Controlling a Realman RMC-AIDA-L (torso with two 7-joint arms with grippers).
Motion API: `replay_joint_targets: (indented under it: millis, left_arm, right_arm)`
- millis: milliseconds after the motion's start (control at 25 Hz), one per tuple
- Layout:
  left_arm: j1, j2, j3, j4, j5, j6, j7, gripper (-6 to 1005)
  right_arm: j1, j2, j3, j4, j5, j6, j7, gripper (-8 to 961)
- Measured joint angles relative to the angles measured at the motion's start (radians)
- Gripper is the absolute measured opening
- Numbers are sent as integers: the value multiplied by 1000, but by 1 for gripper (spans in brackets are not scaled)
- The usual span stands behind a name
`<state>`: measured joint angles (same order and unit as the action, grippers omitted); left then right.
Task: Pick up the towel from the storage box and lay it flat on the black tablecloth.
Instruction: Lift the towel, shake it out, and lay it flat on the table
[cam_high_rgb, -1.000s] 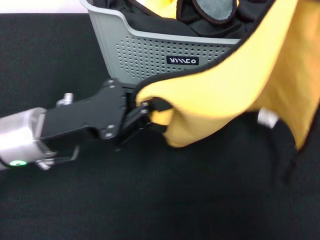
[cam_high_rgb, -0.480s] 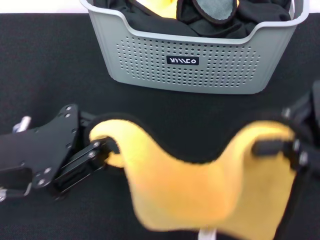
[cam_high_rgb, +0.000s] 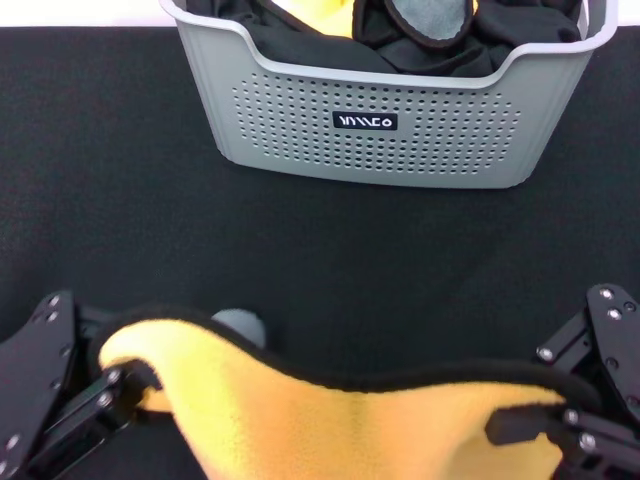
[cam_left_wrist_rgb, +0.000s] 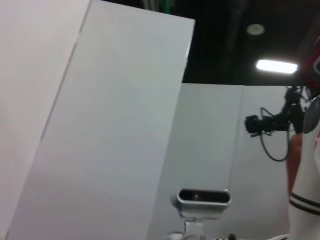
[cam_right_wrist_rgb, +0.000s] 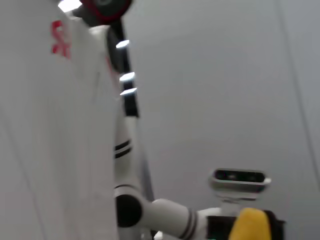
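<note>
Both sets of jaws are clamped on the towel (cam_high_rgb: 340, 425): the left gripper (cam_high_rgb: 125, 388) pinches its left corner, the right gripper (cam_high_rgb: 520, 428) its right corner, both at the near edge of the black tablecloth (cam_high_rgb: 120, 200). Half a second ago the towel hung higher between them, nearer the storage box (cam_high_rgb: 390, 120); now it is drawn toward the near edge and stretched wider, well apart from the box. I judge the spread nearly ready for lowering flat. The box's small black label (cam_high_rgb: 365, 121) bears a white logo, its letters not readable. Dark cloths remain inside the box.
</note>
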<state>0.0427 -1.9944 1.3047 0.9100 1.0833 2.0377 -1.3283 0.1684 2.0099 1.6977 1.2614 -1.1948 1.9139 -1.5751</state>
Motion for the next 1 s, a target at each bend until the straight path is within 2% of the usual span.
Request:
replay_joint_targets:
  millis: [80, 240, 360, 600, 800, 920, 1000]
  left_arm:
    - [27, 6, -5, 1, -8, 0, 3, 12]
    - [62, 26, -3, 9, -51, 2, 18, 12]
    - [81, 26, 5, 28, -55, 4, 26, 13]
    - [97, 30, 49, 34, -52, 4, 42, 13]
    - [112, 33, 53, 26, -44, 4, 43, 13]
    - [82, 32, 31, -33, -16, 1, 47, 13]
    - [16, 29, 8, -138, 38, -2, 68, 13]
  right_arm:
    - [4, -3, -3, -79, 5, 0, -29, 85]
    - [11, -12, -44, -84, 34, 4, -71, 86]
    - [28, -20, -97, -72, 52, 5, -79, 87]
    - [91, -14, -149, -140, 54, 1, -92, 89]
    - [106, -12, -194, -211, 58, 1, -167, 90]
    - [122, -12, -191, -307, 57, 0, -204, 91]
    - [151, -11, -172, -444, 55, -7, -250, 92]
